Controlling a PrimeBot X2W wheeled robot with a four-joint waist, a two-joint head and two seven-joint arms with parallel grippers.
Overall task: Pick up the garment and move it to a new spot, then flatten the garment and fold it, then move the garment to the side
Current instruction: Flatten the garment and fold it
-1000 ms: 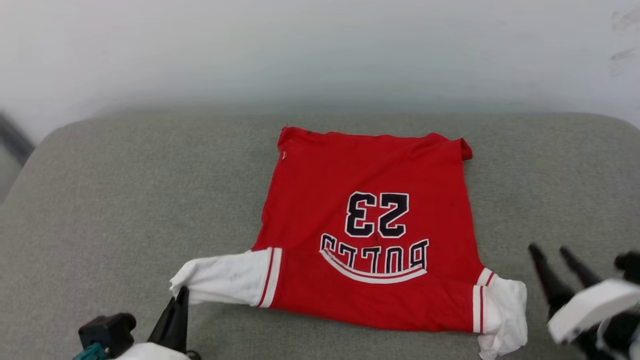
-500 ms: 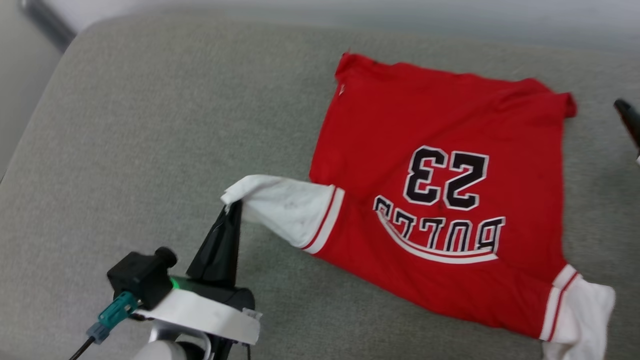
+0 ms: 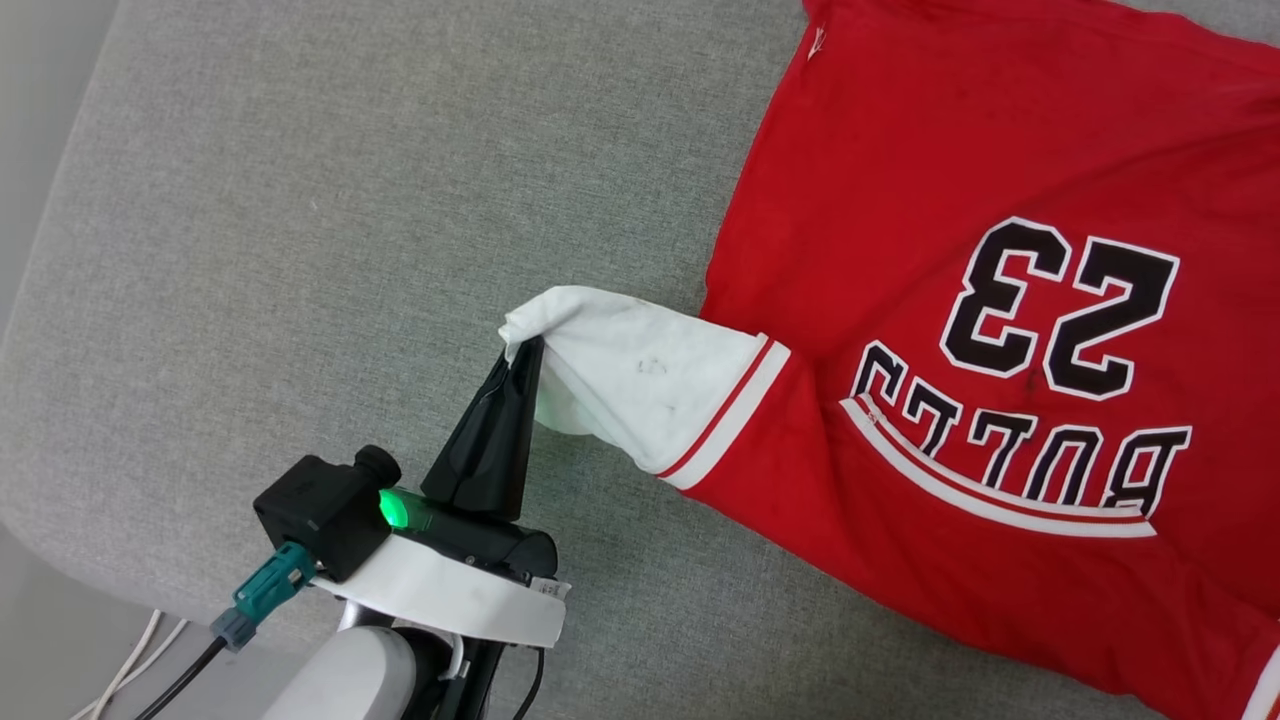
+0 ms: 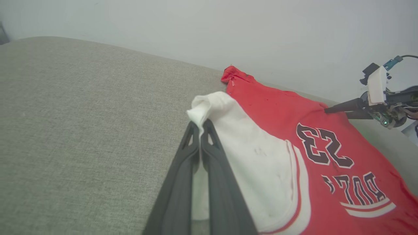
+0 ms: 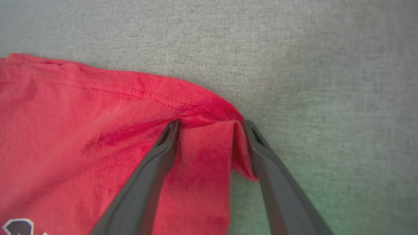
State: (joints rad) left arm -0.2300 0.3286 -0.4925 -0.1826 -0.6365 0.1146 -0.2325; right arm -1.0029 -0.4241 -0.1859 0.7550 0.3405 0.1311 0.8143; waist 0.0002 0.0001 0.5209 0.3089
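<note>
The garment (image 3: pixel 960 150) is a red jersey with white sleeves, "BULLS 23" lettering upside down in the head view, spread on a grey cushion (image 3: pixel 300 200). My left gripper (image 3: pixel 527 352) is shut on the end of the white sleeve (image 3: pixel 640 375), lifting it slightly off the cushion; the left wrist view shows the fingers pinched on the sleeve (image 4: pixel 241 143) at its tip (image 4: pixel 200 125). My right gripper (image 5: pixel 210 123) is open, its fingers straddling a folded red corner of the garment (image 5: pixel 202 153). The right gripper (image 4: pixel 339 107) also appears far off at the garment's far edge.
The grey cushion's front-left edge (image 3: pixel 60 530) drops off beside the left arm, with white cables (image 3: pixel 125 670) below. A pale wall (image 4: pixel 228 29) rises behind the cushion. Bare cushion (image 5: pixel 326 65) stretches right of the garment corner.
The head camera has swung down and left, so the garment sits further right in view. The left gripper has kept hold of the white sleeve.
</note>
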